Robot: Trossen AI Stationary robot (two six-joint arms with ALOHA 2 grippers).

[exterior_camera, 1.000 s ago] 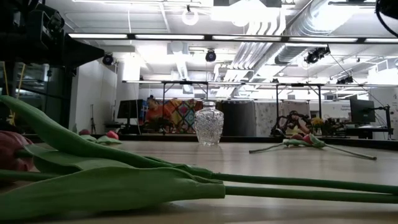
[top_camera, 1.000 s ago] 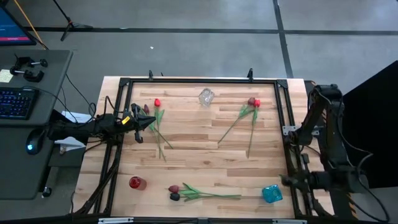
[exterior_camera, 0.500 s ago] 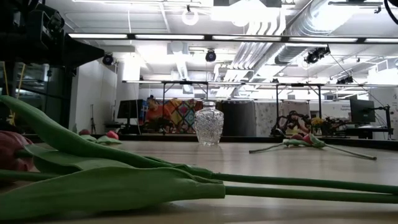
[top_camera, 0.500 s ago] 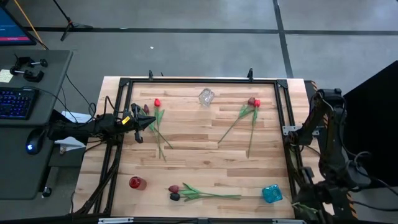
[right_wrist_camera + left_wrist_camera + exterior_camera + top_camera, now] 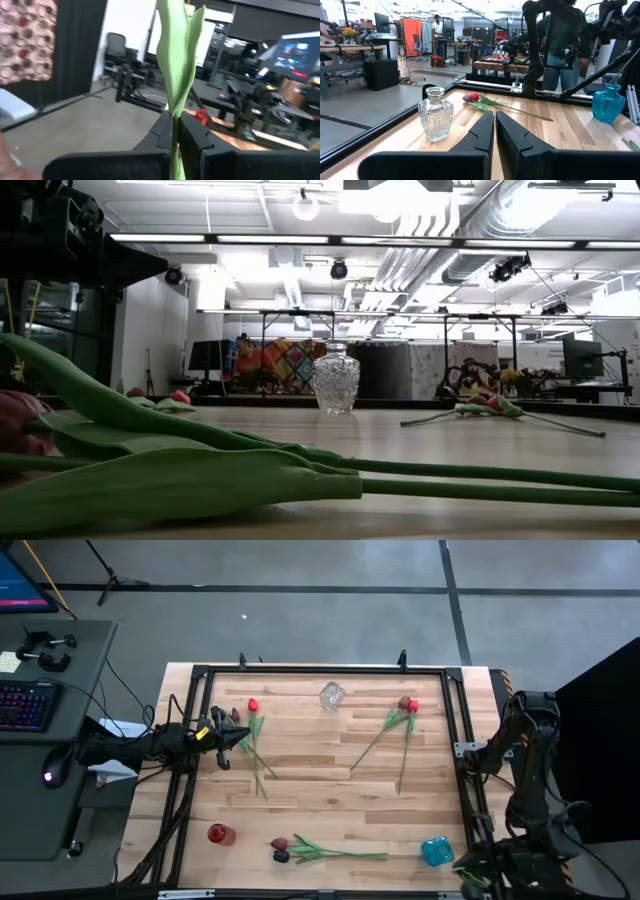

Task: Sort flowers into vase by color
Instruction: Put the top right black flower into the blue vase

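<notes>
Your worktop (image 5: 330, 790) was a pale plank surface inside a black frame, on a grey concrete floor marked with dark lines. A clear cut-glass vase (image 5: 331, 695) stood upright near the far edge, a blue vase (image 5: 436, 851) near the right front corner, and a small red vase (image 5: 219, 834) near the left front corner. The flowers lay loose in three groups: a red-headed pair (image 5: 254, 740) on the left, two more (image 5: 401, 725) right of the clear vase with their stems slanting toward the front, and a dark-headed pair (image 5: 300, 848) along the front edge between the red and blue vases. Your left hand (image 5: 240, 739) hovered well above the worktop's left side, its fingers pressed together with nothing between them, just beside the left pair of flowers. Your right hand (image 5: 175, 131) was above the worktop near its right front corner, fingers clamped on a green stem or leaf (image 5: 176, 60) standing up between them; its bloom was out of sight. A side desk (image 5: 45, 740) with a keyboard and mouse stood to the left. Beyond lay a workshop with ceiling lights, ducts, benches and monitors; a person in jeans (image 5: 555, 45) stood behind the far rail.
</notes>
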